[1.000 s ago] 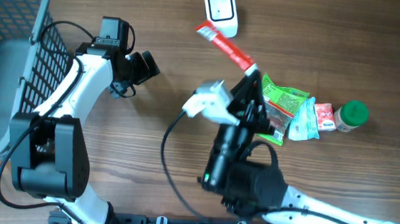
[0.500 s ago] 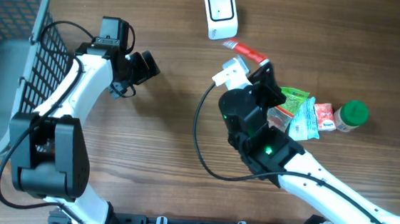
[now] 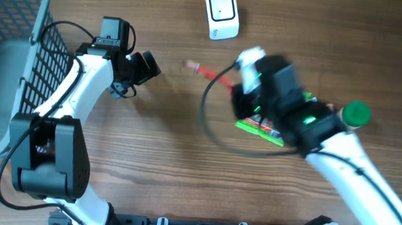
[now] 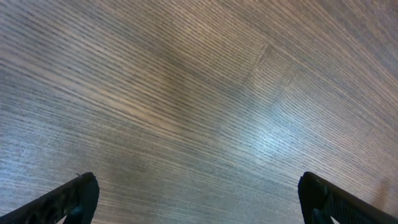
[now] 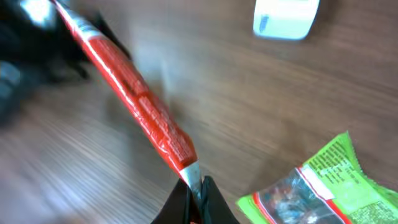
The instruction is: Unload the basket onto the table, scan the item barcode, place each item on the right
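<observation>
The wooden bench [image 3: 154, 159] carries a grey basket [image 3: 2, 75] at its left edge. The left tool [image 4: 199, 205] hangs over bare wood, its fingers spread wide. The right tool [image 5: 196, 199] is pressed together, pinching one end of a long red stick packet [image 5: 140, 106]. The packet slants away from the tool, beside a green snack packet [image 5: 317, 186] and near the white scanner [image 3: 222, 13].

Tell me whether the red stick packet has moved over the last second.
Yes. In the overhead view, the red stick packet, pinched by the right gripper, has swung down the picture, away from the white scanner.
</observation>
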Motion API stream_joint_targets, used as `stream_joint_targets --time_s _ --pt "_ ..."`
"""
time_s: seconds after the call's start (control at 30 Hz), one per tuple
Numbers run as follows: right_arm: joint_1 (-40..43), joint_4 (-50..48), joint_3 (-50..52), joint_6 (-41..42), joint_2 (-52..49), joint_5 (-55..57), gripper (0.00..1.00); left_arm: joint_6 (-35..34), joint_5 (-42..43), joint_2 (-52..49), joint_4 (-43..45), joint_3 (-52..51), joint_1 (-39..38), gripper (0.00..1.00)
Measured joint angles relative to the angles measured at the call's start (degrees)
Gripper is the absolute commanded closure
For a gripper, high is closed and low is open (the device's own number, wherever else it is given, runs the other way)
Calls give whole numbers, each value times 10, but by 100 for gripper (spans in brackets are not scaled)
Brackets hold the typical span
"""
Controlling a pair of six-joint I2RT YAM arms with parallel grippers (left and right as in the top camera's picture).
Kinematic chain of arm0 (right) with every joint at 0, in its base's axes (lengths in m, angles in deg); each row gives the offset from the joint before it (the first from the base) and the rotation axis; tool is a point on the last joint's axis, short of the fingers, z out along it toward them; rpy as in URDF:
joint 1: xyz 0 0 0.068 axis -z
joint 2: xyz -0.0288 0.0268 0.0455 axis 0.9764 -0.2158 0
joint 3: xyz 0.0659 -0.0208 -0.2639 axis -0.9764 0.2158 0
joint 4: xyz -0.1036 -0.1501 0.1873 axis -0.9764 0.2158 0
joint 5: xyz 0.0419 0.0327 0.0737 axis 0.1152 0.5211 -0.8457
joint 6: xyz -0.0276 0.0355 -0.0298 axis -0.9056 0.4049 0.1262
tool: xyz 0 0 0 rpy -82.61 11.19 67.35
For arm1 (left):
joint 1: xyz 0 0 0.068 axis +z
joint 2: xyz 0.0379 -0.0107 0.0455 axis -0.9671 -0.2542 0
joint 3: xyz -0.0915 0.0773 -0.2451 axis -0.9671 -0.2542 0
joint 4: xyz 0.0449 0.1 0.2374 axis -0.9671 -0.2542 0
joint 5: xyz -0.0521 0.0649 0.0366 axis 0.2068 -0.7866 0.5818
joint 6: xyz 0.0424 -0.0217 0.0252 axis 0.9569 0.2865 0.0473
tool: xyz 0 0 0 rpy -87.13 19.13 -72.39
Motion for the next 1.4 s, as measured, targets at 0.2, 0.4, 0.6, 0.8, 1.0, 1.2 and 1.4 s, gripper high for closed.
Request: stream_joint_targets --time_s 0.2,0.4,0.6,0.8,1.0,1.2,1.4 --pt "118 148 -151 63 -29 -127 96 0 0 0 0 0 0 0" --pt "151 117 -292 71 -216 -298 96 0 0 0 -1 0 0 0" --pt "181 -51 -293 121 -375 -393 96 0 0 0 -1 1 0 0" --pt "206 -165 -293 177 -500 -417 96 0 0 0 0 1 0 0" --pt "206 -258 -293 269 -582 -409 96 0 0 0 0 1 0 0" --pt "206 -253 -293 347 -588 -381 96 0 0 0 0 1 0 0" --pt "210 -228 -293 378 -588 -379 96 0 0 1 0 1 0 0"
